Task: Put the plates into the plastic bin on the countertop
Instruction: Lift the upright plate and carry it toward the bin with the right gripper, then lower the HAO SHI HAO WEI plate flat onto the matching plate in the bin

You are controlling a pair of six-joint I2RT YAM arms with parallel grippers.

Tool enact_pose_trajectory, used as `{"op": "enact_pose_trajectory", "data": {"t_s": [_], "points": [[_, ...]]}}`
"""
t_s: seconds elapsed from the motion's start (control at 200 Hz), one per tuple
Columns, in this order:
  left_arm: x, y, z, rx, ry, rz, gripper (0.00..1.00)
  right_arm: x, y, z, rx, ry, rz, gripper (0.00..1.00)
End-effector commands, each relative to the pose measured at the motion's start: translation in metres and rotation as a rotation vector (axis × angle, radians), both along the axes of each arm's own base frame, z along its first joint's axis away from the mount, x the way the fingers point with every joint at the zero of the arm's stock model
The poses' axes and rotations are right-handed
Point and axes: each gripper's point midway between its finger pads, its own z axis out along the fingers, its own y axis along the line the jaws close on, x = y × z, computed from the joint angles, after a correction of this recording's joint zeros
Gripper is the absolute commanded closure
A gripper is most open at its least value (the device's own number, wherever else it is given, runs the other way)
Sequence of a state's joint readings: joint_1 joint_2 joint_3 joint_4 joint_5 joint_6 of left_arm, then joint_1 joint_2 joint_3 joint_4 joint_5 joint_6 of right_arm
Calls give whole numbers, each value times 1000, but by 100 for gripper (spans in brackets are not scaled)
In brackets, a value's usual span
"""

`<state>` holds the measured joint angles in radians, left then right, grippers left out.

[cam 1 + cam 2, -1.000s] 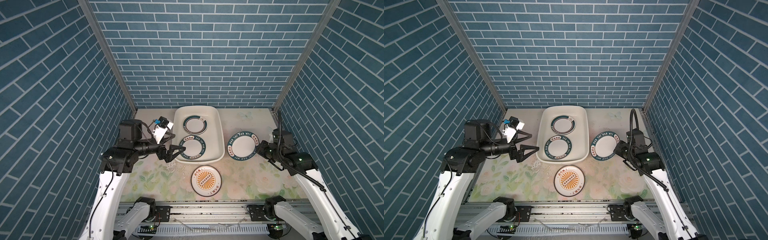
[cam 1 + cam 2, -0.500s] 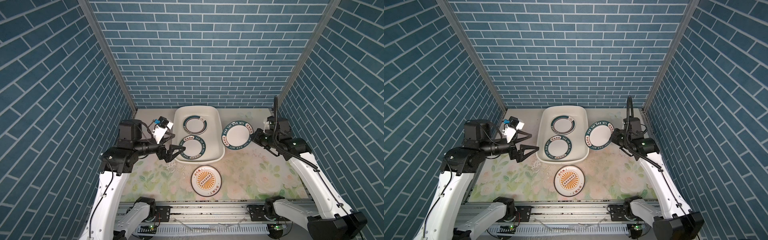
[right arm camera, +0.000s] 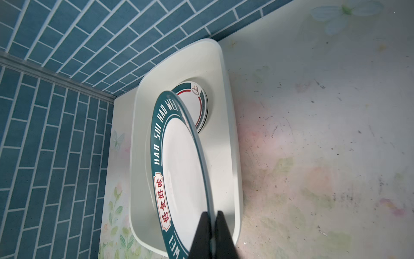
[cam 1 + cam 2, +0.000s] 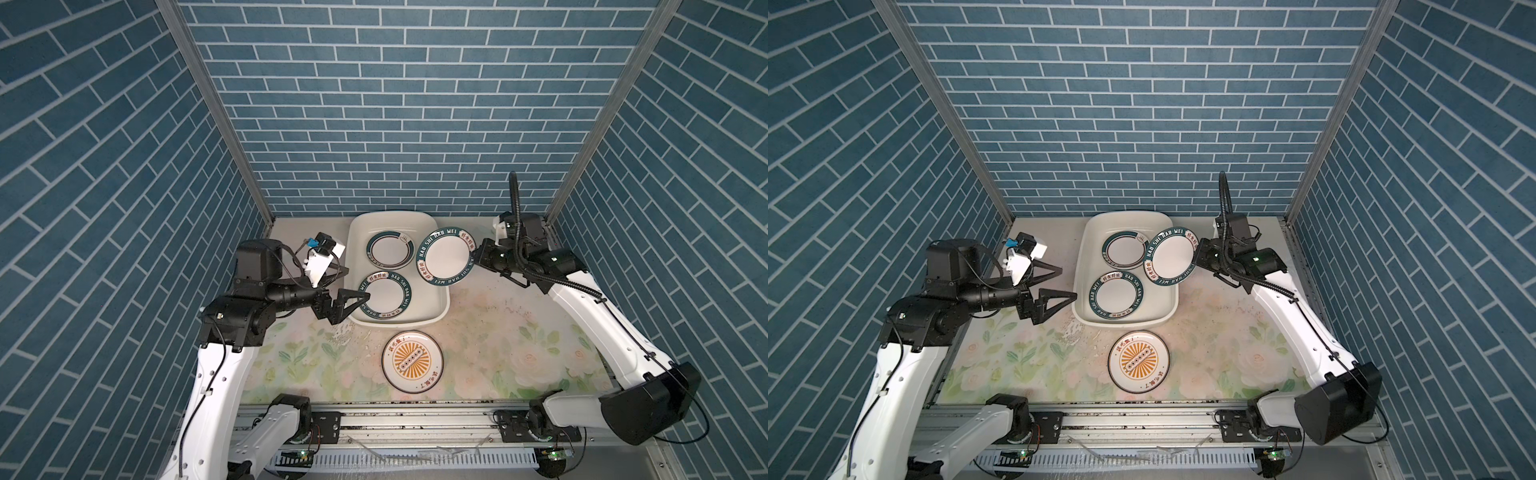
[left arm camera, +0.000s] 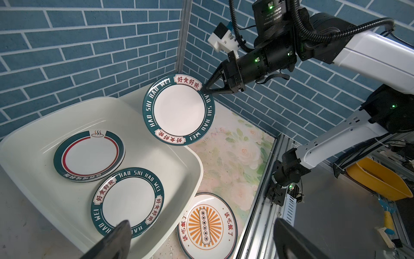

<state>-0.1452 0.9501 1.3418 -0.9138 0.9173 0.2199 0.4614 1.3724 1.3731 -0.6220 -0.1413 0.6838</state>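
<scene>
Right gripper (image 4: 473,261): clenched on the edge of a teal-lettered plate (image 4: 444,257), both fingers pinching its rim.
Held plate: tilted and off the surface, hanging over the right-hand rim of the plastic bin (image 4: 441,313), partly above its inside.
Left gripper (image 4: 357,283): released, jaws spread wide and empty, just beside the bin's left wall.
Inside the bin: a steam-emblem plate (image 4: 390,254) at the back, lying on another plate; a second lettered plate (image 4: 384,297) flat at the front.
Countertop (image 4: 498,332): an orange sunburst plate (image 4: 413,360) lies flat in front of the bin, not touching it.
</scene>
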Motion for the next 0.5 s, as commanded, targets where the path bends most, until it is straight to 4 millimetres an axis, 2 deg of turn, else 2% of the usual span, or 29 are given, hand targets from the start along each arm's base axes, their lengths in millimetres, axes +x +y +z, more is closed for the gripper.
{"op": "enact_pose_trajectory", "data": {"t_s": [0.0,0.17,0.495], "points": [[-3,2,9,-6,-29,8,0,14,31,16,71,-57,46,100],[-3,3,10,-7,-32,10,0,18,70,4,87,-46,106,100],[-2,3,11,-9,-32,11,0,15,134,-40,97,10,197,100]]}}
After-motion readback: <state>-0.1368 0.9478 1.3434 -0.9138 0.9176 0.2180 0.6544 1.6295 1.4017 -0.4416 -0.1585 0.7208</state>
